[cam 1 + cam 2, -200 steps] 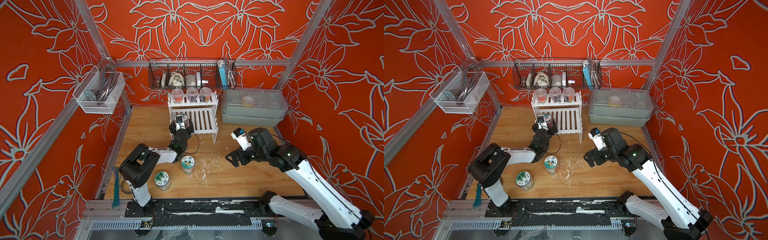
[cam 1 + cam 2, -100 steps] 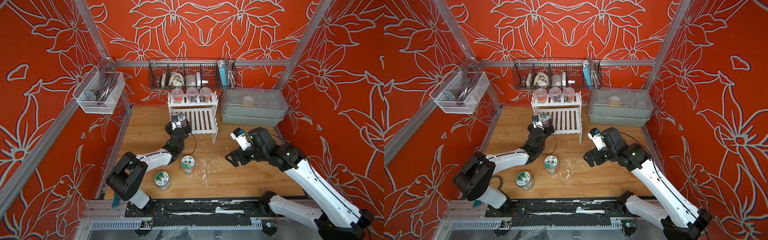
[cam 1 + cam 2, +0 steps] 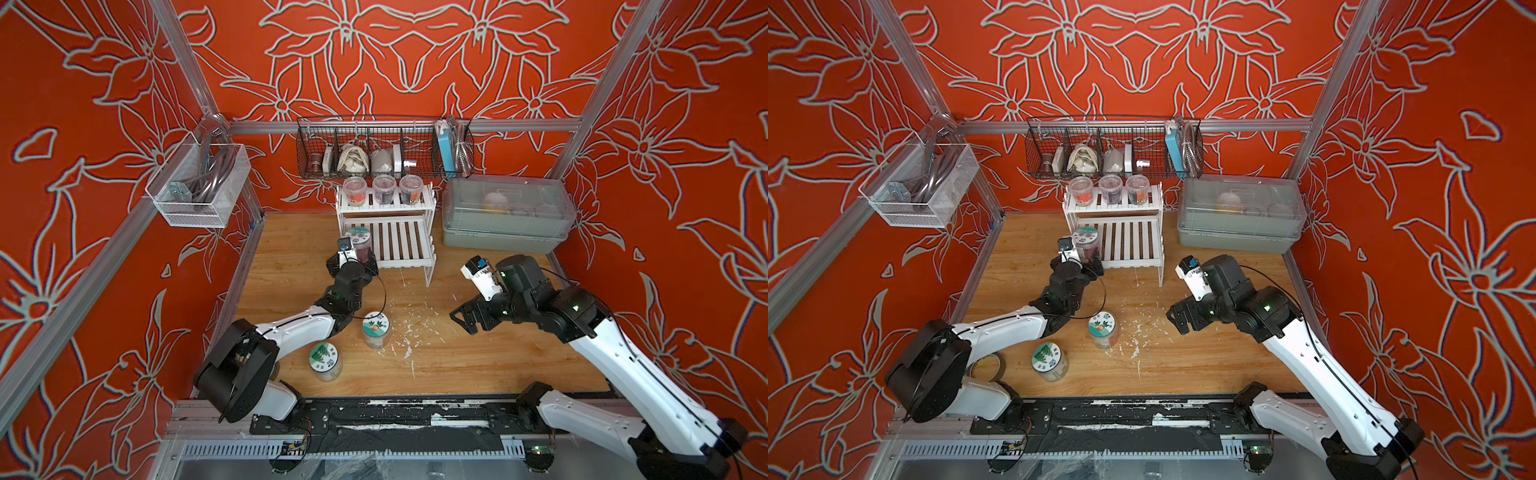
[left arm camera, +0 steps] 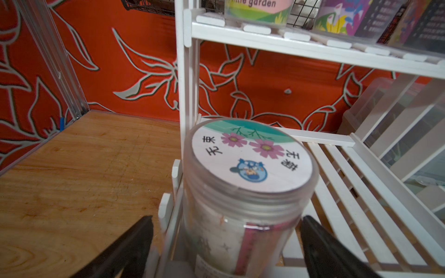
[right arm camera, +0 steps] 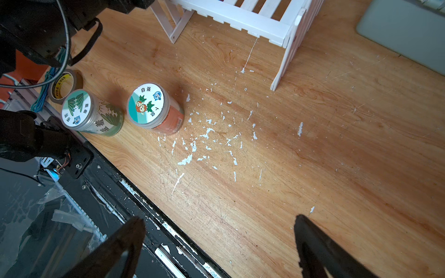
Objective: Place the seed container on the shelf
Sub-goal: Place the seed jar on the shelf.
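Showing the seed container (image 4: 250, 156), a clear jar with pink flowers on its round lid label, upright at the left near corner of the lower tier of the shelf (image 3: 401, 245); its base is hidden, so contact with the slats cannot be confirmed. The left gripper (image 4: 226, 219) reaches in from the near side with its jaws spread and released. One black finger (image 4: 134, 238) lies outside the shelf's picket side and clear of the jar. The other finger (image 4: 320, 240) is just beside the jar's wall, and whether it touches cannot be told. The right gripper (image 5: 219, 220) hangs with jaws wide, holding nothing, above the table (image 3: 478, 365), nearer than the shelf and to its right. Two further jars stand on the table beside the left arm: an orange-label jar (image 3: 376, 326) and, nearer and further left, a green-leaf jar (image 3: 324, 358). A roll of tape (image 5: 66, 84) lies just beside the green-leaf jar. White flecks (image 5: 207, 134) scatter over the table right of the orange-label jar. Three cups (image 3: 383, 188) line the shelf's upper tier. A wire basket (image 3: 382, 153) hangs on the far wall above them, and a grey box (image 3: 503, 216) stands just right of the shelf.
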